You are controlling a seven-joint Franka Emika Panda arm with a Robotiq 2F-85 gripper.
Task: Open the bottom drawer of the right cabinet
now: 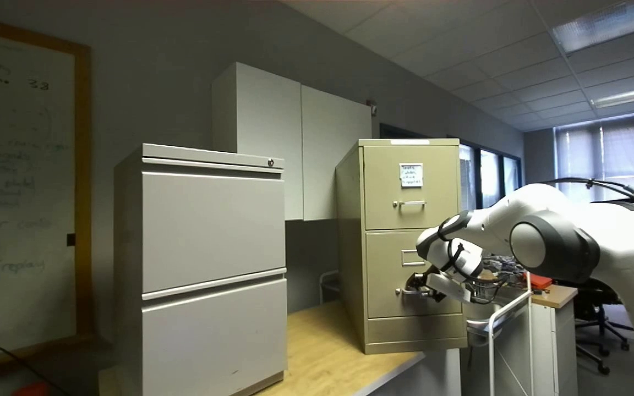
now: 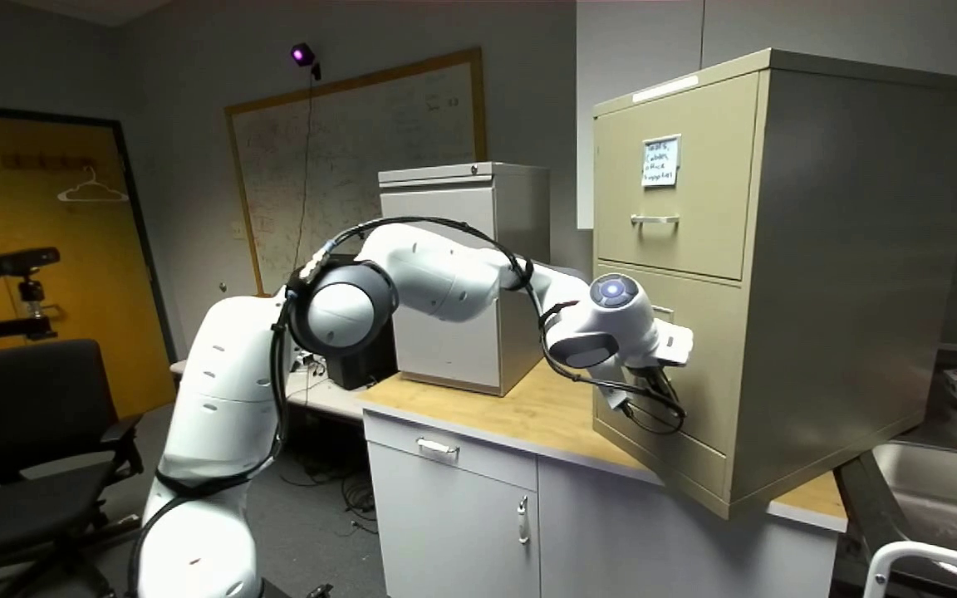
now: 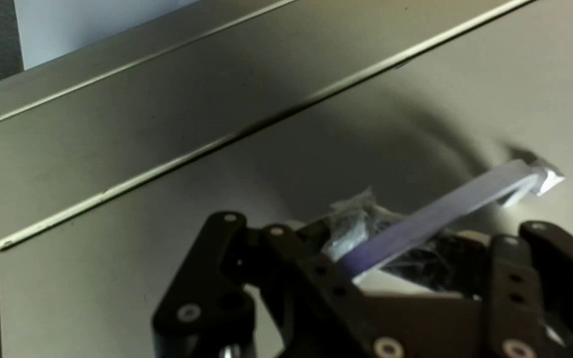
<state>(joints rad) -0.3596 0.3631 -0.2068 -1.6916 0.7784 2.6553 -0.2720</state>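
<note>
Farthest left in an exterior view is the grey cabinet (image 1: 212, 231), no part of my job. To its right stands the right cabinet (image 1: 351, 242), with the bottom drawer (image 1: 388, 275) low on its front and, to my eye, flush. I judge the step in hand to be hooking the handle (image 3: 440, 219); next calls for a steady, gentle pull straight out, since that cabinet's corner hangs past the edge of the counter (image 2: 528, 411). At the handle, my gripper (image 1: 425, 287) is drawn fully together, fingertips (image 3: 443, 261) apparently tucked behind the metal; whether they pinch any of it I can't tell.
</note>
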